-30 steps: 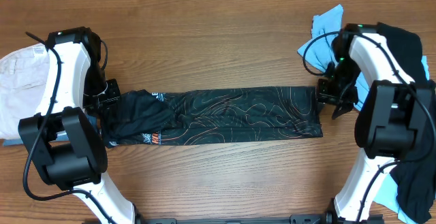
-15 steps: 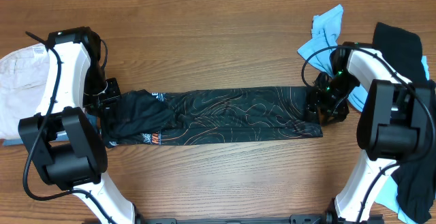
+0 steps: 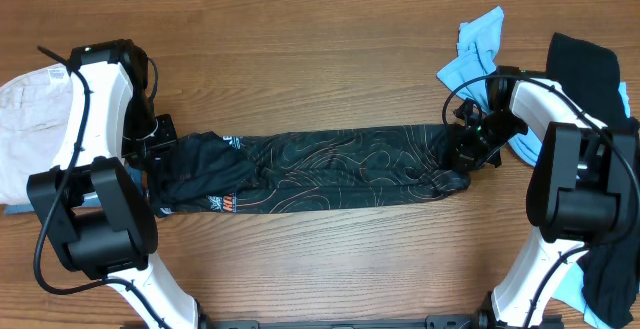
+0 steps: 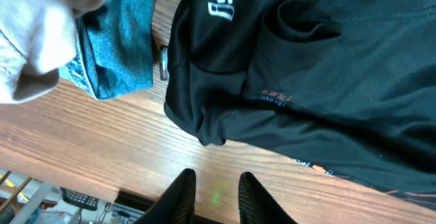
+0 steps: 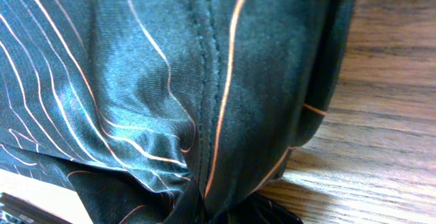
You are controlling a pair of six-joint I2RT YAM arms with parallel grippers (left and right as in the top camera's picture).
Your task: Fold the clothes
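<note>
Since a second ago the jersey (image 3: 330, 169), lying lengthwise on the surface (image 3: 300, 59) between the arms, has bunched at its right end, where the right gripper (image 3: 462, 155) has moved in and clamped it, while the left gripper (image 4: 214, 197) hangs narrowly parted, empty, beside the left end.

Black jersey (image 5: 157, 81) with orange contour lines, bunched edge inside the right pincer (image 5: 228, 210), wooden table (image 5: 388, 115) beside.

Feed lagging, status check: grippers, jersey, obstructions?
Right gripper shut on jersey end, cloth bunched. Left gripper open, empty, at other end. Blue shirt close beside right gripper.
</note>
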